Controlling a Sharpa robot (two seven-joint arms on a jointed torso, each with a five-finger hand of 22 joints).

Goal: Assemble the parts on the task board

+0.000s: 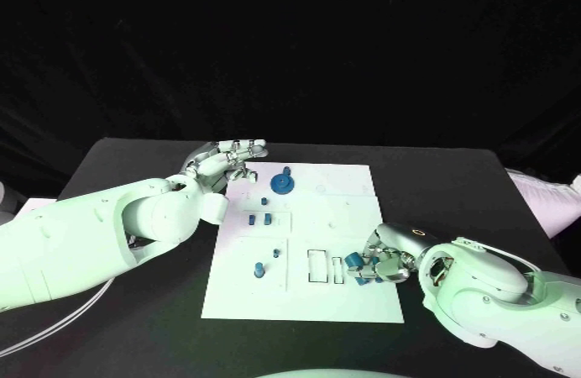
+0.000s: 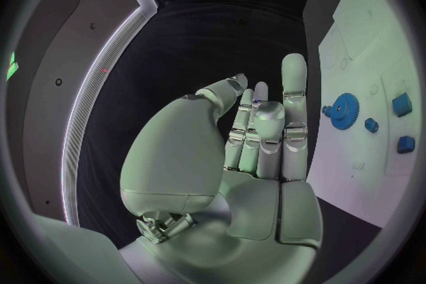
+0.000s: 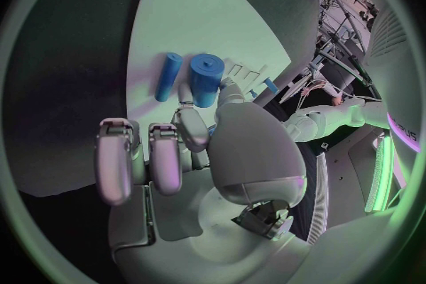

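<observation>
Small, stiff, light and probably smooth, judging by looks: the blue cylinder (image 3: 206,80) likely slips or tips easily, best pinched across its round side near mid-height. Stands between the fingertips of the right hand (image 1: 378,265), apparently pinched there, at about 4 o'clock on the task board (image 1: 351,302) beside the outlined slots. A slimmer blue peg (image 3: 167,76) lies just beside it on the white surface. Right hand over the board's 4 o'clock edge, fingers curled toward the slots. Left hand (image 1: 227,161) at about 10 o'clock by the board's corner, holding nothing, fingers raised and only loosely bent. Blue gear (image 1: 284,181) seated near 12 o'clock; further small parts around the centre.
</observation>
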